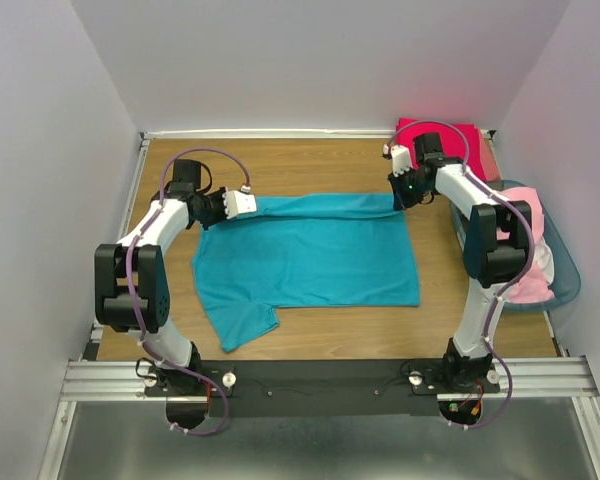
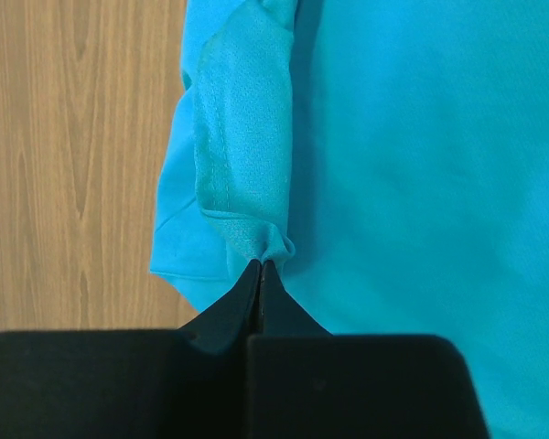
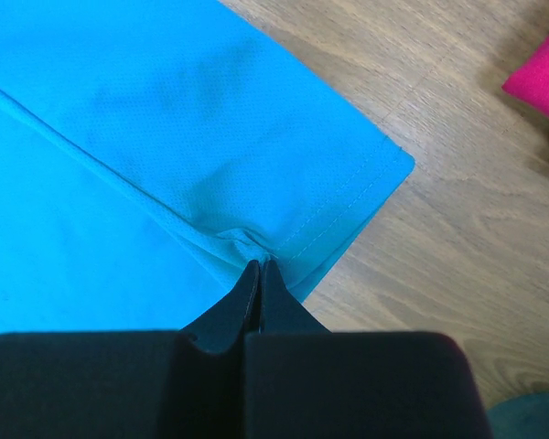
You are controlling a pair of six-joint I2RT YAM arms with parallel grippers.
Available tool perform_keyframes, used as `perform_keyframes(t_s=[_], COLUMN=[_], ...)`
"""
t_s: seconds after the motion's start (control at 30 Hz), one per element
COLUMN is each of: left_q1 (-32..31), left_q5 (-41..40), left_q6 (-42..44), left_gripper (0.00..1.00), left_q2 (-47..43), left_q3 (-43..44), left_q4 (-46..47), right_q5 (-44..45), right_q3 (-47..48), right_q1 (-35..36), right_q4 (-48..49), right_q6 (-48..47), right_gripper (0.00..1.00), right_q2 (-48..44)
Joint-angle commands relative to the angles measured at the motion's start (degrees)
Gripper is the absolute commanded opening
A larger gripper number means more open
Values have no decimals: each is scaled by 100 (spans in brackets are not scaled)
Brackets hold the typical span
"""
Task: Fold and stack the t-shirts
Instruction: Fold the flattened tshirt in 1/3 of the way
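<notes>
A teal t-shirt lies spread on the wooden table, its far edge folded toward the middle. My left gripper is shut on the folded edge at its far left corner; the pinch shows in the left wrist view with bunched teal cloth above it. My right gripper is shut on the far right corner near the hem, seen in the right wrist view on the teal shirt. A crimson-pink shirt lies folded at the far right corner.
A blue-tinted plastic basket at the right edge holds light pink shirts. White walls close in the table on three sides. One teal sleeve sticks out toward the near edge. The crimson-pink cloth shows in the right wrist view.
</notes>
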Motion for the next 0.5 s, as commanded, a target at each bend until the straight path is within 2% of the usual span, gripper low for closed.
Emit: perform_keyframes(t_s=[0.0,0.1,0.13,0.17,0.2,0.23,0.27,0.33,0.47], left_q1=[31,31,22,14,13,13,13,13,22], left_q5=[199,234,243,260,278,304,365,540,900], left_q6=[585,1215,1331,1411,1464,1525,1543,1491,668], left_gripper=[0,9,13,22,26,29,35,48,49], left_q2=[-267,-302,-311,-311,-294,-259,-154,13,382], left_q3=[-214,-302,-311,-294,-250,-189,3,259,830], left_q4=[-367,-665,-874,-972,-1069,-1314,-1455,-1797,-1704], right_q5=[100,65,56,39,39,47,47,30,-102], right_q3=[-117,-231,-257,-275,-310,-319,-319,-249,5], right_q1=[-59,-59,-59,-59,-59,-59,-59,-68,-59], right_q4=[37,28,28,28,20,20,11,11,-50], right_q6=[-165,-313,-323,-349,-341,-340,-340,-271,-77], right_gripper=[1,1,6,13,23,38,43,49,48], right_q2=[-224,-294,-311,-320,-347,-373,-425,-487,-488])
